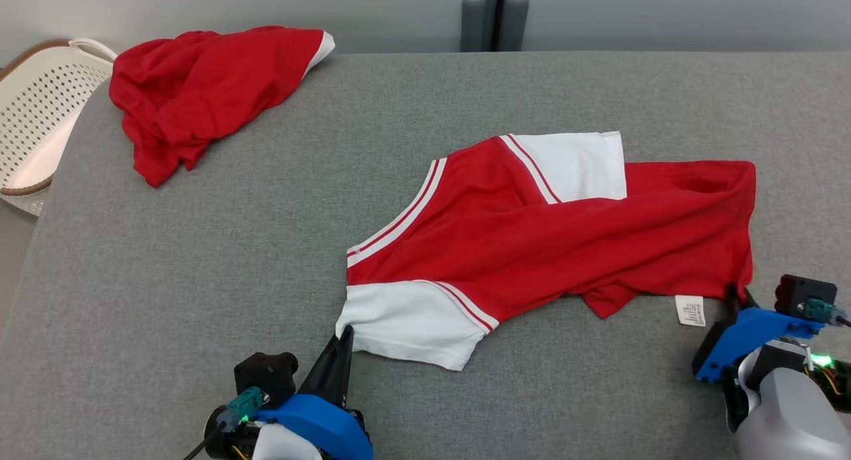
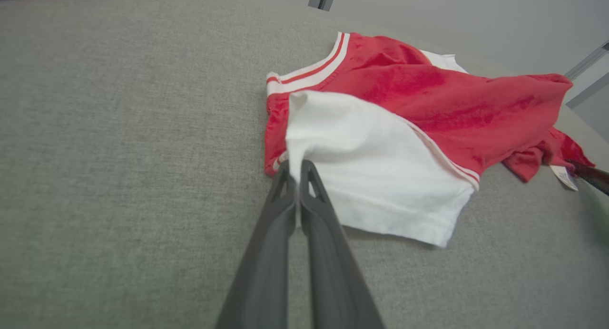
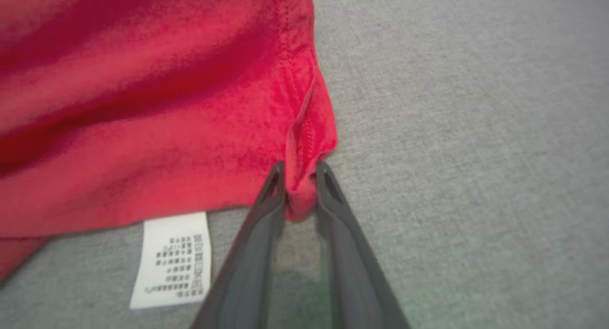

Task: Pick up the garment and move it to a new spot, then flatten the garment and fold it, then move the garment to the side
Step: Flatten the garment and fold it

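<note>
Across the grey desk (image 1: 199, 260), centre-right, lies the red-and-white T-shirt (image 1: 532, 234), likely soft, light, limp. The left gripper (image 2: 296, 166) clamps its white sleeve (image 2: 371, 177) corner. The right gripper (image 3: 300, 171) is closing on the red hem (image 3: 304, 105) corner, both seemingly good holds for stretching.

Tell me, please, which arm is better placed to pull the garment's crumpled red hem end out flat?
Right, probably. The right gripper is closing on the red hem corner beside the care label, at the crumpled end of the garment. The left gripper is shut on the white sleeve at the opposite end.
</note>
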Tool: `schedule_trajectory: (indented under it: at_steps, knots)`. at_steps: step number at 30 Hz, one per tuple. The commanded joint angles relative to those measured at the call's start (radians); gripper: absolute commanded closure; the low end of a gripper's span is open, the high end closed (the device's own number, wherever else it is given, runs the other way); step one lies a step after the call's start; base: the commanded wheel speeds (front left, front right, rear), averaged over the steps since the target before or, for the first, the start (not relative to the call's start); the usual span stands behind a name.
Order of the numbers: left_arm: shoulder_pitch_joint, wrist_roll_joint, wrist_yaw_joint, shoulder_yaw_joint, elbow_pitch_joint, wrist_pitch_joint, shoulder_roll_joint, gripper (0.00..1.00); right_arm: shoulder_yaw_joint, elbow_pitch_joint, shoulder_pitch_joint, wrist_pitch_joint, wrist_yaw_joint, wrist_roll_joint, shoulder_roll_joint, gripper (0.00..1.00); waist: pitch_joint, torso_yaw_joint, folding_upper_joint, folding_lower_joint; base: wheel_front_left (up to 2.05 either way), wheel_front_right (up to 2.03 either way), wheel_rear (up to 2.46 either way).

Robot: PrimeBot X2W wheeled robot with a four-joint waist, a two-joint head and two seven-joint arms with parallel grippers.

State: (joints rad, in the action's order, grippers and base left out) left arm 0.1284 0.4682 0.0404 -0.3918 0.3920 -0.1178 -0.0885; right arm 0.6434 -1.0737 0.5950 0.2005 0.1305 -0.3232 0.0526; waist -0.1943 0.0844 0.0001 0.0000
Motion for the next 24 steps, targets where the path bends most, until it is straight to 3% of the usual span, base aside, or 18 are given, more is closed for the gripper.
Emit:
schedule_trajectory:
  at_steps: [1, 8, 14, 19, 20, 24]
  knots:
    - [0.015, 0.007, -0.002, 0.006, -0.008, -0.006, -0.003, 1.0, -0.008, -0.022, 0.008, 0.004, 0.0, 0.005, -0.001, 1.0, 0.002, -0.007, -0.0001, 0.0, 0.0, 0.0, 0.0]
    - [0.04, 0.066, 0.019, 0.025, -0.06, -0.014, 0.01, 1.0, -0.084, -0.071, 0.075, 0.06, 0.0, 0.12, 0.0, 1.0, 0.04, -0.049, -0.0001, 0.0, 0.0, 0.0, 0.0]
    - [0.08, 0.178, 0.046, 0.055, -0.155, 0.001, 0.021, 1.0, -0.296, -0.077, 0.108, 0.066, 0.0, 0.387, 0.0, 1.0, 0.114, -0.089, -0.0001, 0.0, 0.0, 0.0, 0.0]
    - [0.1, 0.26, 0.054, 0.098, -0.28, 0.022, 0.021, 1.0, -0.536, 0.117, 0.003, 0.048, 0.0, 0.625, 0.0, 1.0, 0.194, -0.128, -0.0001, 0.0, 0.0, 0.0, 0.0]
    - [0.1, 0.26, 0.054, 0.098, -0.28, 0.022, 0.021, 1.0, -0.536, 0.117, 0.003, 0.048, 0.0, 0.625, 0.0, 1.0, 0.194, -0.128, -0.0001, 0.0, 0.0, 0.0, 0.0]
    - [0.114, 0.326, 0.044, 0.146, -0.429, 0.054, 0.012, 1.0, -0.661, 0.417, -0.103, -0.048, 0.0, 0.784, 0.07, 1.0, 0.236, -0.157, -0.0001, 0.0, 0.0, 0.0, 0.0]
